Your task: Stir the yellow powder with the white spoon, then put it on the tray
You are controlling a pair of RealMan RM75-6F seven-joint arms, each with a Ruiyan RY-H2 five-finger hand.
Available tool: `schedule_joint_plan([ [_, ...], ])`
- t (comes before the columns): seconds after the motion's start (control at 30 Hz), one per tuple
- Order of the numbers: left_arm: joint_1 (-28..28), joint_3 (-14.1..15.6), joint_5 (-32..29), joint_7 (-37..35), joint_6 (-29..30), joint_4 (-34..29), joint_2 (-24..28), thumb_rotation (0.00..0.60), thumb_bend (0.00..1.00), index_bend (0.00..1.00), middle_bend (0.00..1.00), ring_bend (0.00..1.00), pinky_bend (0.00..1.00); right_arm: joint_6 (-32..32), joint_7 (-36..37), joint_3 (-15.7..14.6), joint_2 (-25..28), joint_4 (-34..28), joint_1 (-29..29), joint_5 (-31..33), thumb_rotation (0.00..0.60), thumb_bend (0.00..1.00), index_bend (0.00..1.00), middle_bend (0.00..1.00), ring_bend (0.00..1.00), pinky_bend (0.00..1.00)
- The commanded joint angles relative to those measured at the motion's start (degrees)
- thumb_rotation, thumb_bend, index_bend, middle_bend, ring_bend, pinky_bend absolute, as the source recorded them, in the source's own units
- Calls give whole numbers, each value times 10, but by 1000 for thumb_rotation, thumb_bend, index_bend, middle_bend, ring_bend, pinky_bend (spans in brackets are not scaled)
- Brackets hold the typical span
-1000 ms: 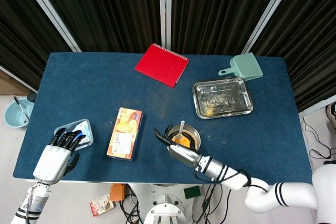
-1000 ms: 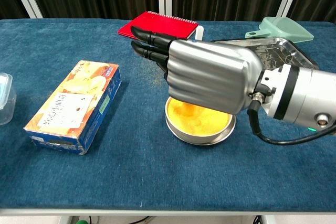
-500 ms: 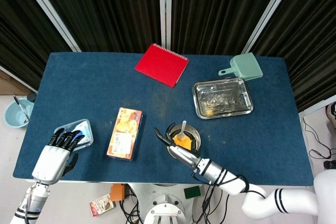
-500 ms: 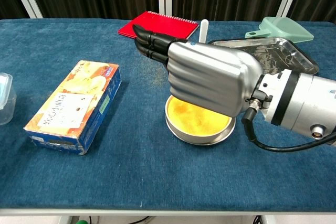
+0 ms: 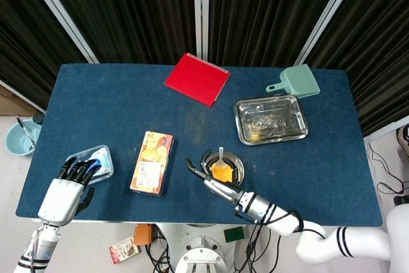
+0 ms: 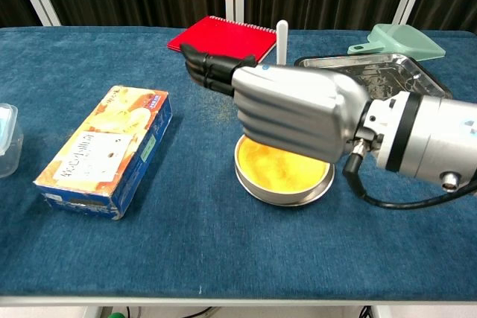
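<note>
My right hand (image 6: 298,113) hangs over the near rim of the metal bowl (image 6: 284,174) of yellow powder (image 6: 279,167), back of the hand toward the chest camera, dark fingers (image 6: 209,65) reaching past the bowl. I cannot tell whether it grips the white spoon (image 6: 282,38) — the handle stands up behind the hand, its lower end hidden. From above, the spoon stands in the bowl. I judge this as the stirring step. Next calls for a sure hold on the handle, then a lift across to the steel tray (image 5: 295,103), well apart at the far right. My left hand (image 5: 62,196) rests idle, fingers loosely extended, holding nothing.
</note>
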Motion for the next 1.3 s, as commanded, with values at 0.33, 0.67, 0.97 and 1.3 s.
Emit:
schedule_joint_plan([
  [0.33,2,-1,-1,5,1,-4,1,600,444,204,165,198,133,-10,7,0,-15,10,8,0,600,530,934,378,40,0],
  [0.67,3,-2,-3,10,0,-8,1,600,446,205,164,198,134,-3,-18,7,-7,-1,6,7,600,530,954,402,76,0],
  [0.97,4,-3,-4,10,1,-8,0,600,446,205,163,198,134,-6,-7,3,0,-8,12,-1,600,531,999,453,195,0],
  [1.3,4,-5,-4,11,1,-8,1,600,446,205,163,198,135,5,-7,11,-5,-11,4,13,600,531,1000,496,286,0],
])
